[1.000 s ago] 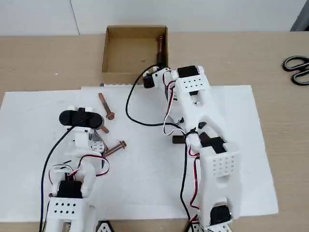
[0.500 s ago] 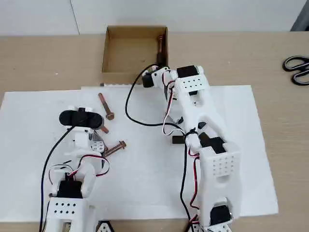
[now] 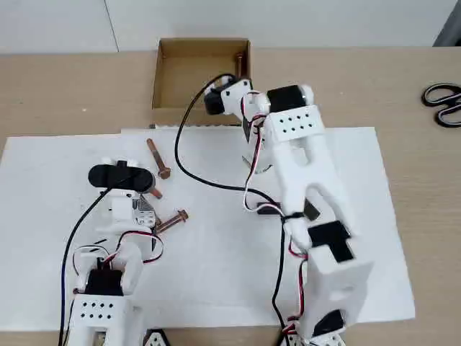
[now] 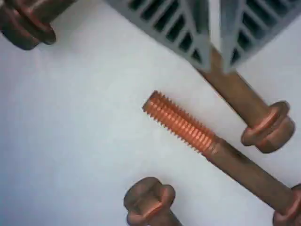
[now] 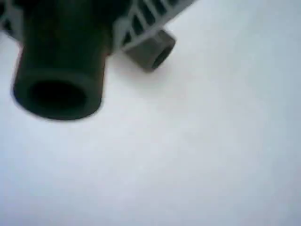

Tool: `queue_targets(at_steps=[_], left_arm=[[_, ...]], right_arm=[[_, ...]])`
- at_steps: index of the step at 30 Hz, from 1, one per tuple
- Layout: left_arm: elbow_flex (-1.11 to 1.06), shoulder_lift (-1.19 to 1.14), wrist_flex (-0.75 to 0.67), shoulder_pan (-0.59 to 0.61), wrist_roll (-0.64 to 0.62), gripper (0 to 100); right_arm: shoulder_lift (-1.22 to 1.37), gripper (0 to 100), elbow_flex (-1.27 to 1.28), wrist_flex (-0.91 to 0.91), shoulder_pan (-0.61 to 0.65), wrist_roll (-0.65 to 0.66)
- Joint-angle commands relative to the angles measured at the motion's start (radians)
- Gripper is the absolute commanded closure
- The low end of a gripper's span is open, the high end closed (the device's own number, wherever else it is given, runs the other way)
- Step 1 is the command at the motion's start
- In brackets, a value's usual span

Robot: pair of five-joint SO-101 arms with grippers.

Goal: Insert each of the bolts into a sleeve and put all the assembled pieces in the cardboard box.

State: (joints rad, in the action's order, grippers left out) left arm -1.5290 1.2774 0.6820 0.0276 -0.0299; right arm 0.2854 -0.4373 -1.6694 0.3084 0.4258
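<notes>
While my left gripper (image 4: 214, 52) hovers empty over a copper flanged bolt (image 4: 244, 106) at nine o'clock, my right gripper (image 5: 75, 19) clamps a black tubular sleeve (image 5: 59, 80), bore outward to receive it | brown cardboard box (image 3: 194, 76) at twelve o'clock awaits assemblies.

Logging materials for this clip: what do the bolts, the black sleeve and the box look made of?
Bolts: metal, copper-toned and slightly shiny, with cut threads. Black sleeve: matte, likely plastic or rubber; unclear. Box: plain brown cardboard, dull, with folded walls.
</notes>
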Motion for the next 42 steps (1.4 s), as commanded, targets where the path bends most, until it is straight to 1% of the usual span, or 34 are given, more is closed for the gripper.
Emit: queue_targets(at_steps=[1,5,9,14,19,21,23,24,27,33,37,39,42], left_arm=[[0.148,-0.009,0.110,-0.002,0.006,95],[0.407,-0.107,0.267,-0.002,0.008,94],[0.665,-0.311,0.381,-0.003,0.005,95],[0.978,-0.572,0.511,-0.003,0.009,97],[1.221,-0.810,0.660,-0.003,0.002,99],[1.303,-0.885,0.752,-0.003,0.021,99],[1.382,-0.961,0.864,-0.005,0.140,99],[1.408,-0.997,0.907,-0.009,0.189,99],[1.454,-1.092,1.008,-0.026,0.265,99],[1.454,-1.186,1.071,-0.087,0.471,99],[1.451,-1.195,1.073,-0.123,0.523,97],[1.425,-1.195,1.073,-0.143,0.537,94],[1.365,-1.195,1.071,-0.186,0.551,93]], right_arm=[[-0.159,99.6,-0.023,-0.013,-0.090,-0.041],[-0.222,99.6,0.068,-0.015,-0.159,-0.048],[-0.271,99.6,0.212,-0.013,-0.217,-0.051],[-0.383,99.6,0.347,-0.008,-0.298,-0.049],[-0.501,99.6,0.477,-0.007,-0.375,-0.043],[-0.544,99.5,0.532,-0.005,-0.398,-0.043],[-0.578,99.5,0.585,-0.004,-0.418,-0.043],[-0.595,99.5,0.611,-0.004,-0.426,-0.043],[-0.636,99.5,0.678,-0.004,-0.441,-0.043],[-0.685,99.5,0.746,-0.002,-0.453,-0.043],[-0.691,99.5,0.769,-0.002,-0.453,-0.044],[-0.691,99.5,0.770,-0.002,-0.453,-0.046],[-0.700,99.5,0.770,-0.002,-0.458,-0.046]])
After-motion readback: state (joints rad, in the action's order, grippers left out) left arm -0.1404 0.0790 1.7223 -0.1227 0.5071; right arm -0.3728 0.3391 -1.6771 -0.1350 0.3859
